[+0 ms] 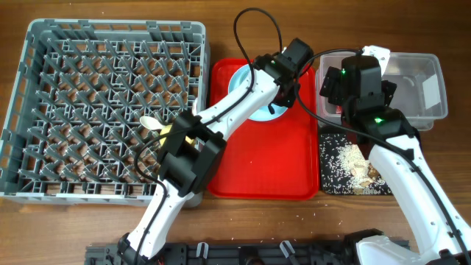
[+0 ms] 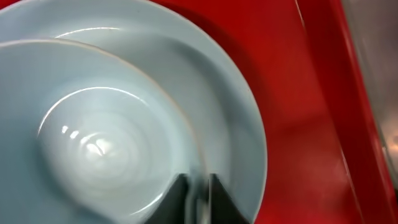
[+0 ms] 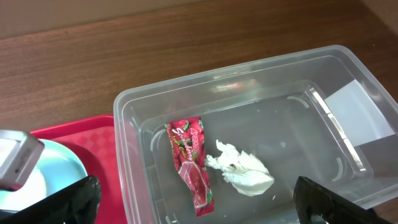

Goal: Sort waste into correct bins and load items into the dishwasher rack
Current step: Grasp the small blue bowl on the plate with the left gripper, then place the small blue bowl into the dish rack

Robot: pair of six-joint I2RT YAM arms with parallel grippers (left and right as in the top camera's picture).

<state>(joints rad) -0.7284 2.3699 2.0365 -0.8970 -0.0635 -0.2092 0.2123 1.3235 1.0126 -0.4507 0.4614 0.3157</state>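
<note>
Clear tub (image 3: 249, 81): holds the red-and-white wrapper (image 3: 193, 162) and the white tissue (image 3: 242, 169), lying side by side on its floor.
Black tray (image 1: 331, 184): whitish crumbs (image 1: 340, 165) with beige chunks (image 1: 362, 171).
Red tray (image 1: 257, 165): carries the pale blue plate (image 2: 236, 112), with the pale bowl (image 2: 93, 137) sitting on it.
Dishwasher rack (image 1: 110, 29): a white utensil (image 1: 151, 122) lies among the pegs near its right side.
Left gripper (image 2: 196, 186): jaws pinched on the bowl's rim.
Right gripper (image 3: 196, 183): jaws wide apart above the tub, holding nothing.
</note>
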